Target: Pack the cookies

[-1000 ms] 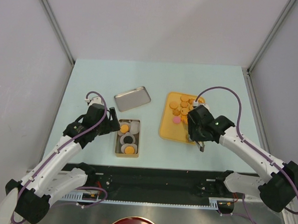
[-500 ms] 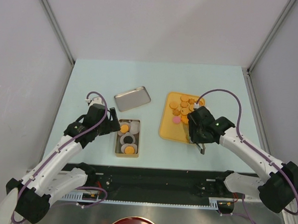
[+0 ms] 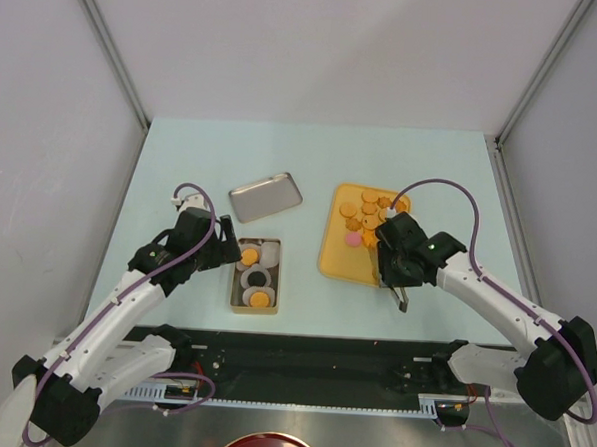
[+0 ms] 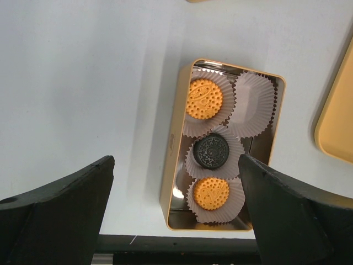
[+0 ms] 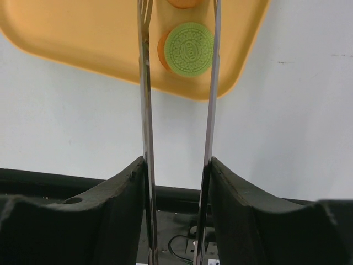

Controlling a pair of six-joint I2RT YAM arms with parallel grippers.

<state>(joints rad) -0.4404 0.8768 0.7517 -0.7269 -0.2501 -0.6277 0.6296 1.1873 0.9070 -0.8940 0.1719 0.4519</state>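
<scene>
Slippage is the main risk: the right gripper (image 5: 176, 163) pinches thin metal tongs (image 5: 144, 83) whose tips hang over the table just short of a green cookie (image 5: 188, 46) in a near corner of the orange tray (image 5: 83, 33). A skewed squeeze could flick it onto the desk (image 5: 287, 110). It is round and embossed, overlapping an orange cookie (image 5: 161, 47). The left gripper (image 4: 175, 160), jaws wide, hovers over the tin (image 4: 172, 149) by the near edge.
</scene>
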